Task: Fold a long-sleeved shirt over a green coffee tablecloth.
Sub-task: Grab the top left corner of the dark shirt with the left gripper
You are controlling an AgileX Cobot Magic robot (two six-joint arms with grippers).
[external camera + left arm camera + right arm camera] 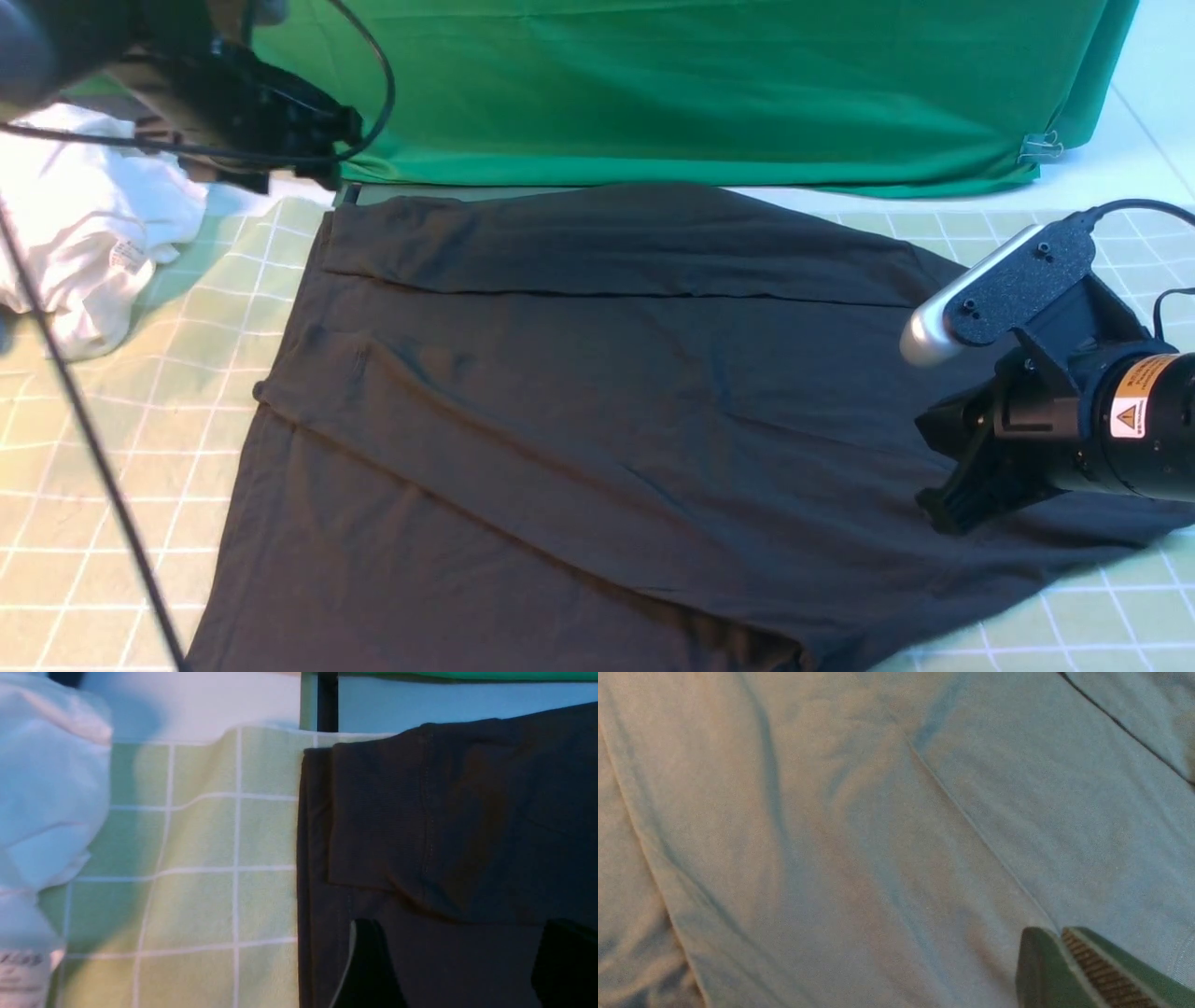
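Black long-sleeved shirt [597,373] spread on green grid tablecloth [1102,616], sleeves folded in. Left end effector [448,966] wide apart, empty, above hem; right end effector [1059,935] nearly closed, nothing gripped. Risk: shallow pinch catches top layer only, skewing fold.

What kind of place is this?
Probably a robot test area or workshop: a robot arm hangs over a dark shirt, with a green cloth backdrop clipped up behind.
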